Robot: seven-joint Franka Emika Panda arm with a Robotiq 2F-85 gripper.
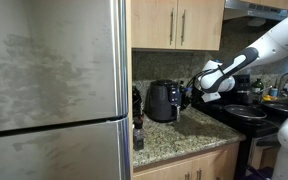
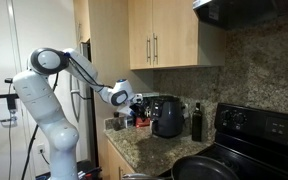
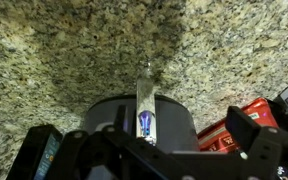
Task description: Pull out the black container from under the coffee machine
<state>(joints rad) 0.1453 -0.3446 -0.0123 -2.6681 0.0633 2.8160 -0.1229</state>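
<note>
The coffee machine (image 1: 162,101) is a squat glossy black appliance on the granite counter, against the backsplash; it also shows in an exterior view (image 2: 167,116). My gripper (image 1: 193,91) hovers close beside its upper part, also seen in an exterior view (image 2: 134,102). In the wrist view the gripper (image 3: 144,138) is open, with its two dark fingers spread, the left one in front of the machine's rounded body (image 3: 176,122) and the right one past its right edge, and nothing between them. A blue light glows on a shiny strip on the machine. I cannot make out the black container under the machine in any view.
A steel fridge (image 1: 54,90) fills one side. A black stove with a pan (image 1: 246,113) stands beside the counter. A dark bottle (image 2: 196,122) stands next to the machine. A red box (image 3: 224,132) lies beside it. Wooden cabinets (image 1: 179,22) hang overhead.
</note>
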